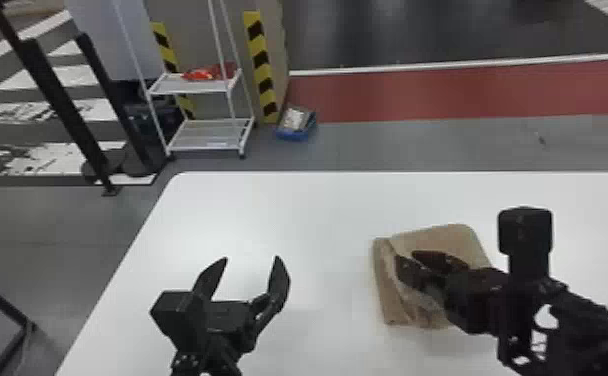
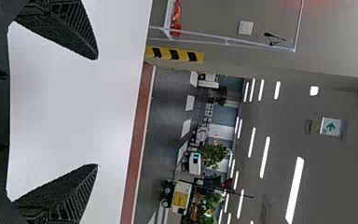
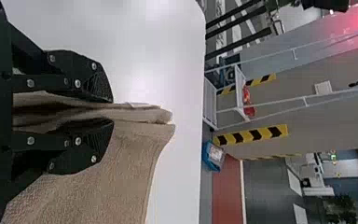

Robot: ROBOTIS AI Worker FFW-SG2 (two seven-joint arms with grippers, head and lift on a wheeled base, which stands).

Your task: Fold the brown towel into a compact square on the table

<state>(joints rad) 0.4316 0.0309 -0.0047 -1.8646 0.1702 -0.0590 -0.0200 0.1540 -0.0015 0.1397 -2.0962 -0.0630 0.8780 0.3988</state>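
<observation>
In the head view I see the brown towel (image 1: 440,240) on the white surface (image 1: 328,210), at the right part of it, and it is folded in layers. My right hand (image 1: 406,258) is over the towel, and its two fingers are parted around a folded edge of the cloth. My left hand (image 1: 251,258) is above the same surface, well apart from the towel, with its fingers wide apart and nothing between them. Beyond the surface stands a white rack (image 1: 195,90).

There are two grippers (image 1: 252,257), four fingers (image 1: 279,280), one towel (image 1: 445,239), one table (image 1: 288,210) and one rack (image 1: 208,136).
</observation>
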